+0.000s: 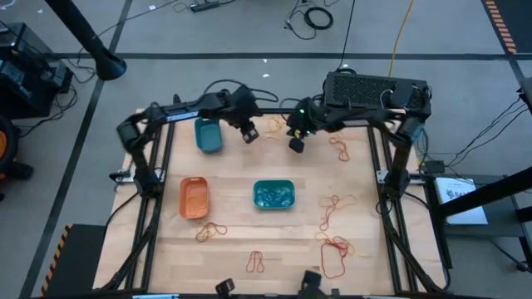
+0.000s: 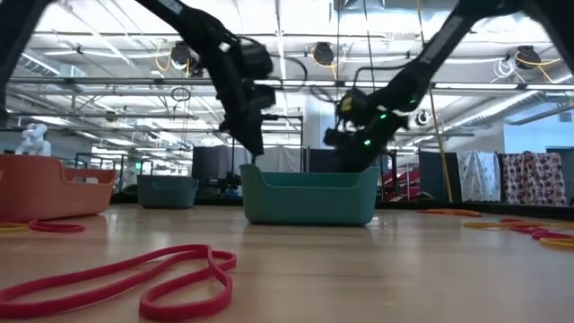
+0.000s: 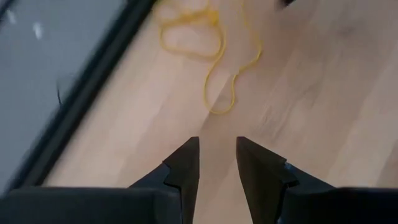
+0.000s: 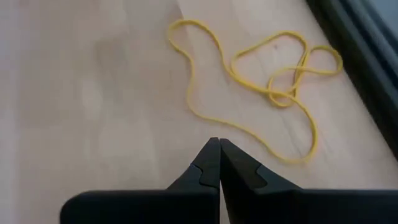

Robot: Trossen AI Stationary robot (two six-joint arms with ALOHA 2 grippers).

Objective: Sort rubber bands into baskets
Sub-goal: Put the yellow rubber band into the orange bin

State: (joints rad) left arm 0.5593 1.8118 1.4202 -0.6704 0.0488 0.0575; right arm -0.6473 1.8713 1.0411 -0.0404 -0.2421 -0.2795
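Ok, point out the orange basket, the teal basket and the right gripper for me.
orange basket (image 1: 194,198): high view, on its floor.
teal basket (image 1: 273,194): high view, on its floor.
right gripper (image 4: 219,144): right wrist view, at the closed fingertips.

I see a black box (image 1: 376,90) at the wooden table's (image 1: 249,224) far edge, and cables (image 1: 312,15) on the floor.

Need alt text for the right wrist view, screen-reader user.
The right tool hangs shut and empty above a bare wooden table. Just beyond its tips lies a tangled yellow rubber band, looped over itself near the table's dark edge rail.
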